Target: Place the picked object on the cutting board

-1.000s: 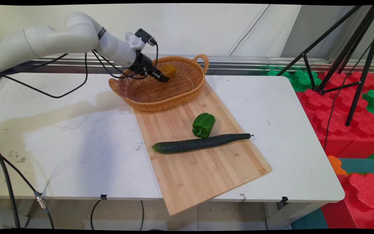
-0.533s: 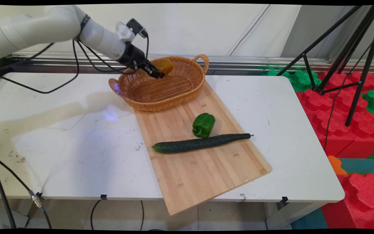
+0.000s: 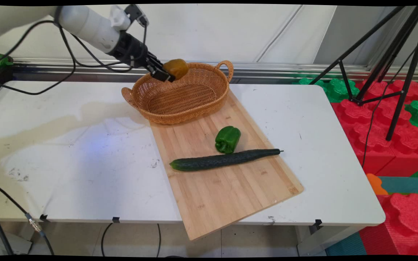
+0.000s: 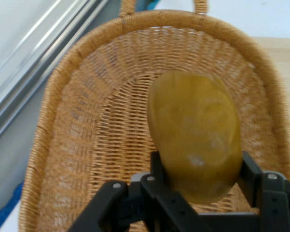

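My gripper point(image 3: 168, 73) is shut on a yellow-brown potato point(image 3: 176, 68), held in the air above the back rim of a woven wicker basket point(image 3: 201, 99). In the hand view the potato point(image 4: 195, 133) fills the space between the black fingers point(image 4: 160, 181), with the basket's point(image 4: 87, 145) woven inside spread out below it. Nothing lies inside the basket that I can see. A green bell pepper point(image 3: 227, 139) and a long dark cucumber point(image 3: 224, 160) lie on the wooden cutting board point(image 3: 227, 192), well in front of the gripper.
The cutting board runs diagonally from under the basket and overhangs the white table's point(image 3: 67, 174) front edge. Black tripod legs point(image 3: 386, 69) and red and green foam blocks point(image 3: 394, 137) stand to the right of the table. Black cables point(image 3: 67, 69) hang from the arm.
The gripper has risen and drawn back to the left with the potato in it, lifting it from inside the basket to above its back rim. Pepper, cucumber and basket have not moved.
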Controlling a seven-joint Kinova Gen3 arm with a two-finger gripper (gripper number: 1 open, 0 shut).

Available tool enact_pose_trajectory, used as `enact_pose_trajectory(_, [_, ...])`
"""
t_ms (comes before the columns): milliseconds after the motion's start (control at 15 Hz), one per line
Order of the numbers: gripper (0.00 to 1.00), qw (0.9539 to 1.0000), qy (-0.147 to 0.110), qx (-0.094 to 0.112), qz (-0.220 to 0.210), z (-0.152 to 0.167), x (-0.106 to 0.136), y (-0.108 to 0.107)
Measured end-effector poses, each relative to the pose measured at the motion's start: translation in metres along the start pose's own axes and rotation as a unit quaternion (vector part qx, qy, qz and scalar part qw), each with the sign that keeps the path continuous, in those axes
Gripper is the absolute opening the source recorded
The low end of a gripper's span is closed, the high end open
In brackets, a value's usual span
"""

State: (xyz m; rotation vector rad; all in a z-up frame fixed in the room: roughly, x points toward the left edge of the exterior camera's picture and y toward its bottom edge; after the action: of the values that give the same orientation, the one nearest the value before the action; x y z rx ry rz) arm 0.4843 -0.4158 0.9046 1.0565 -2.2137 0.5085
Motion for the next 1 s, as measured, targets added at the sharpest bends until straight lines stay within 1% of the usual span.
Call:
enact_pose_trajectory(200, [0.0,0.9992,-0.007,-0.038,0.008,-0.026,-0.001,0.009])
enact_pose_trajectory(400, [0.0,0.9968,-0.016,-0.076,0.016,-0.048,-0.004,0.023])
enact_pose_trajectory(667, [0.0,0.9931,-0.028,-0.111,0.029,-0.062,-0.008,0.039])
enact_pose_trajectory(933, [0.0,0.9891,-0.04,-0.135,0.044,-0.066,-0.014,0.053])
enact_pose_trajectory(1000, [0.0,0.9875,-0.045,-0.142,0.051,-0.064,-0.017,0.059])
